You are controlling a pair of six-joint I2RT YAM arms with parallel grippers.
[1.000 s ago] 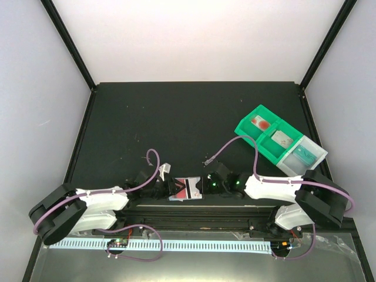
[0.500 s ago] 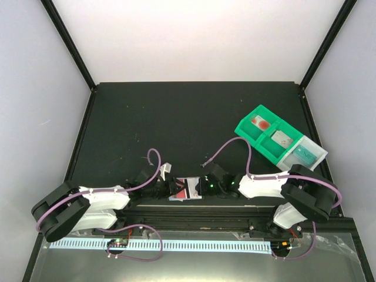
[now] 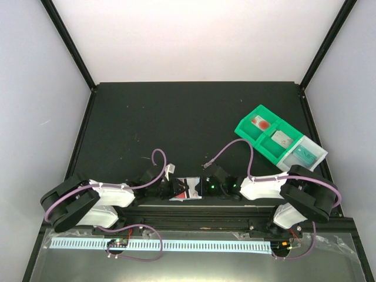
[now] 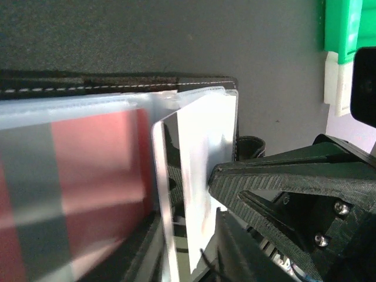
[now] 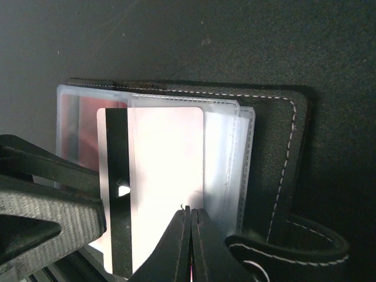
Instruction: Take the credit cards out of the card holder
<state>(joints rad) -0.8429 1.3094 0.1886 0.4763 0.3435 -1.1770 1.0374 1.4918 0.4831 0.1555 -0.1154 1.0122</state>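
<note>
Right gripper: fingers pressed together, their joined tips set against the face of a white card, thin rectangular plastic with a black stripe down one long side. Whether the tips actually clamp it cannot be told. The white card lies over the clear pockets of the card holder, a small black bifold wallet with pale stitching, lying open, its stitched tab curling beside the right gripper. In the left wrist view the card stands off the neighbouring clear leaf. A red card, blurred, sits behind clear plastic in the left leaf. Left gripper: one black finger lies across the left edge of the pockets; whether its jaws are spread or closed on that leaf cannot be told. The two grippers meet at the card holder from opposite sides. The left arm and right arm lie low and stretched inward, elbows folded out to left and right. The card holder sits at the near edge of the black table, just beside the black frame rail. Dark tabletop runs from it to the far wall. Well apart at the far right lies a green-and-clear compartment tray, set askew, holding three credit cards, one per compartment: white with red marks, pale grey, teal.
</note>
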